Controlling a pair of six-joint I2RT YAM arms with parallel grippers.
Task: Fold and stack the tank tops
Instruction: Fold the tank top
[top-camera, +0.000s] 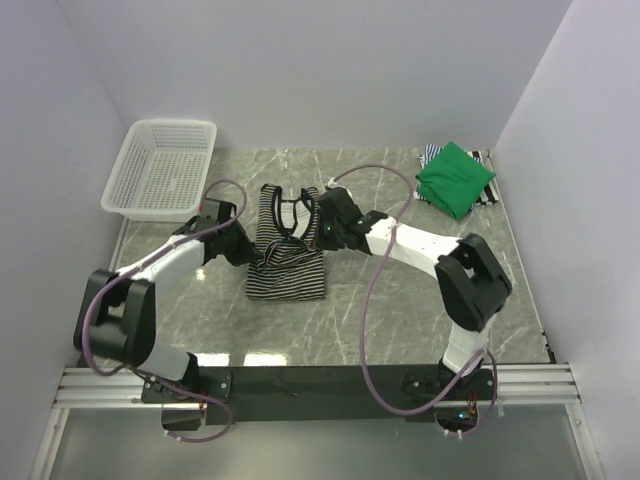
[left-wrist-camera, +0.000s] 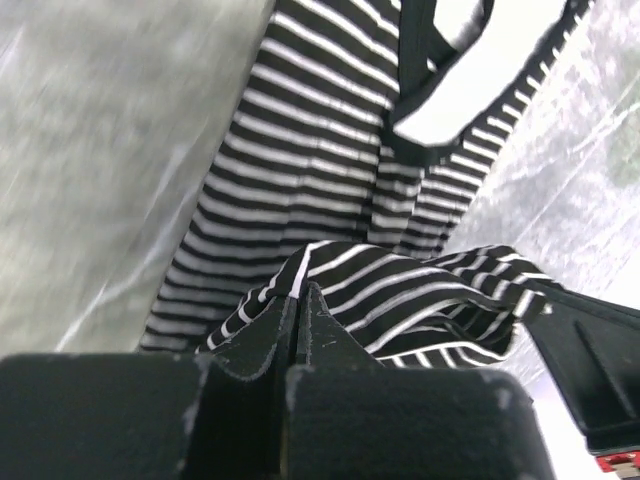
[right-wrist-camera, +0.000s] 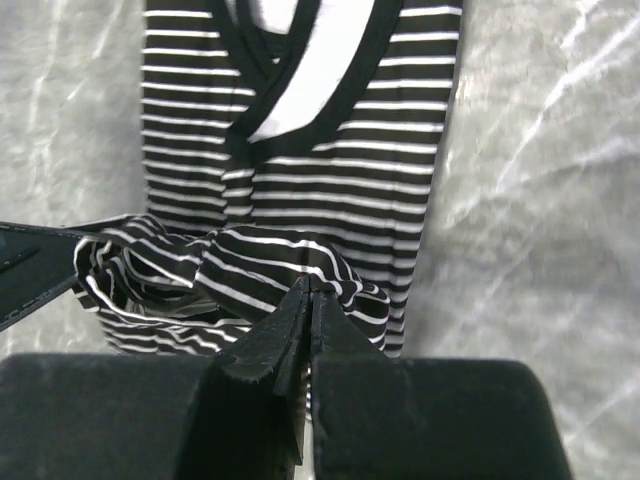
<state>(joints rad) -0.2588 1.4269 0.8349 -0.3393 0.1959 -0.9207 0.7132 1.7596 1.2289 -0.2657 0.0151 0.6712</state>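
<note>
Because it is thin, limp cloth, the black-and-white striped tank top (top-camera: 288, 270) should weigh next to nothing and keep no shape of its own. Wherever it is lifted it will sag, drag and crease, and the narrow straps are likely to trail or twist.

It lies around the middle of the worktop (top-camera: 400, 300), a little toward the left edge, with its straps toward the far edge and its hem toward the near one. The left fingers (left-wrist-camera: 299, 303) are clenched on a raised fold at its left side. The right fingers (right-wrist-camera: 312, 300) are clenched on a fold at its right side. Between the two, a rumpled ridge of striped cloth stands up off the flat part.

Judging by that, the best hold is the one they have now: one pinch at each side edge, level with the other, so that any fold line runs straight. A pinch through both layers should not slip, though a shallow bite on a single layer might.

Counted, there are three tank tops in all:
- One is the striped one being held.
- One green tank top (top-camera: 455, 178) lies folded by the far right corner.
- One finely striped tank top (top-camera: 430, 154) lies under the green one, only its edges showing.

One white mesh basket (top-camera: 165, 124) sits at the far left corner.
</note>
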